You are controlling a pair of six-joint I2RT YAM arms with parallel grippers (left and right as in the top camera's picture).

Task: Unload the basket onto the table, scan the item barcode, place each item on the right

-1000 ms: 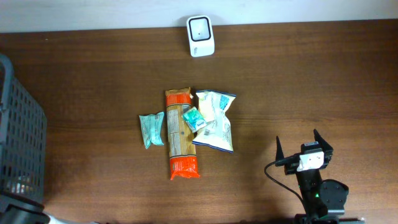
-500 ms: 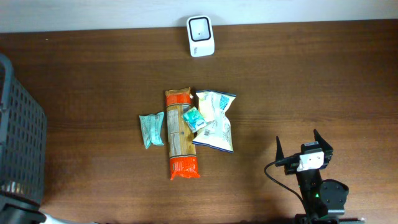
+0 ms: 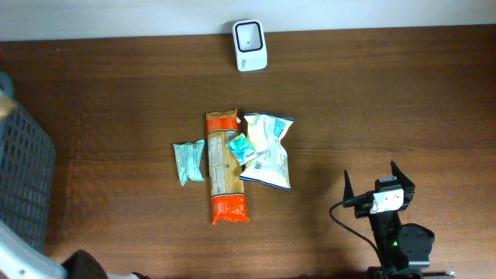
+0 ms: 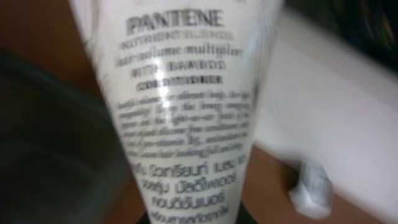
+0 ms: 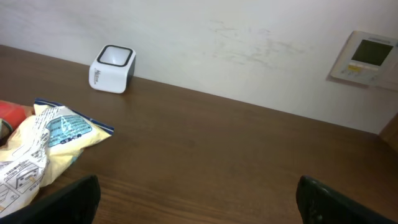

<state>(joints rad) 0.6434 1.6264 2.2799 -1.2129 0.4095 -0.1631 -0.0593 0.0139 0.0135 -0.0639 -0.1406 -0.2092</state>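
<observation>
Wide bare bench (image 3: pixel 403 101) on the right; snack packets (image 3: pixel 267 151) clutter the middle, basket (image 3: pixel 23 178) walls the left, scanner (image 3: pixel 249 45) stands far.

Glossy plastic tube (image 4: pixel 186 112), matt wooden table (image 3: pixel 387 93)

Dark wooden table (image 3: pixel 116 116), grey mesh basket (image 3: pixel 27 178) at left edge, white wall panel (image 5: pixel 367 57)
</observation>
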